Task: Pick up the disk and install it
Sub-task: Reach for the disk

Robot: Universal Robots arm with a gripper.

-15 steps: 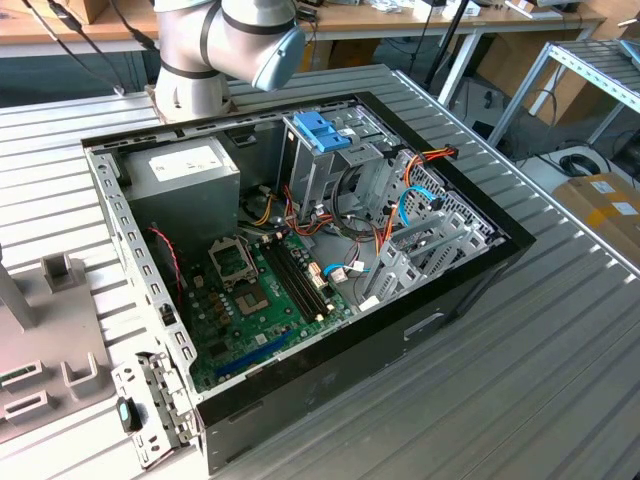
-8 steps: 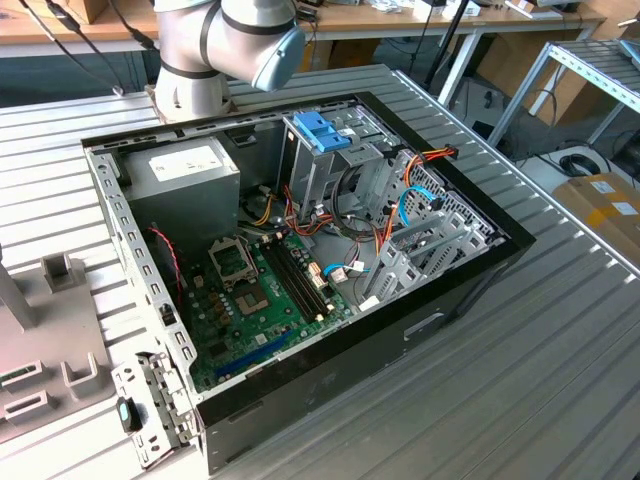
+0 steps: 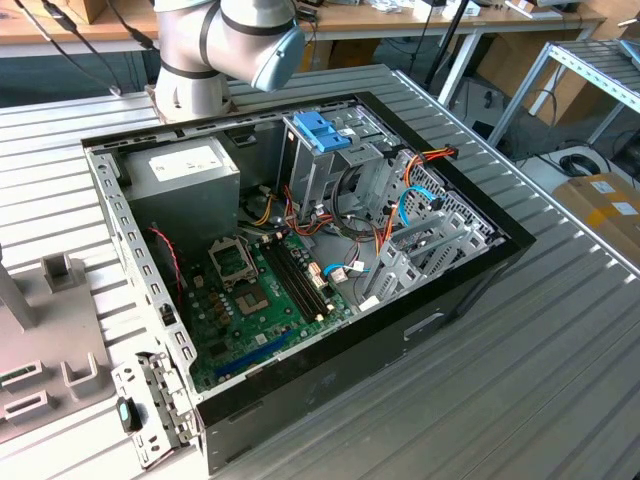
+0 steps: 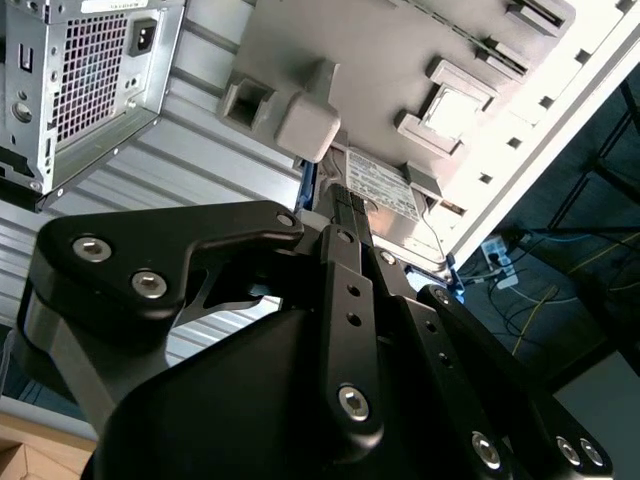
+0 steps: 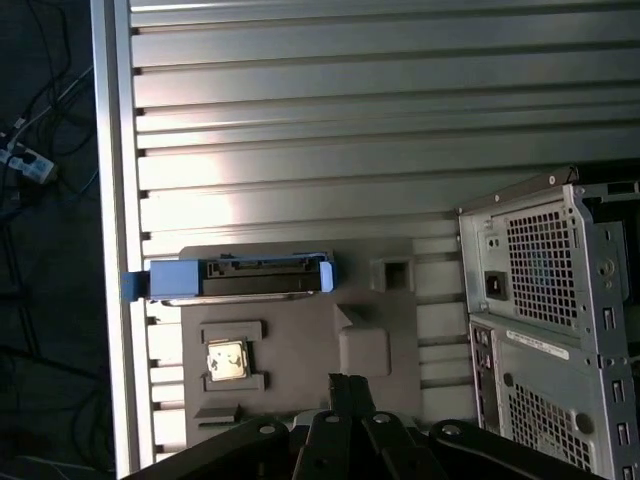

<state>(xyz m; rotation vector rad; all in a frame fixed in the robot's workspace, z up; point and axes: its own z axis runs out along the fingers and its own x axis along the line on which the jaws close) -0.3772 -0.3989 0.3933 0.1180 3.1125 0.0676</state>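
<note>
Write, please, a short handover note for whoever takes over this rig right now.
Gripper: hovers over the grey fixture tray, not touching the disk.
Disk: sits in that tray, on the table beside the open computer case.
Done: nothing yet; the disk is not picked up.
Left: the pick-up and the install in the case.

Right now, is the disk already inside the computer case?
No: in the first wrist view the disk sits on the grey holder on the table, outside the computer case.
</note>
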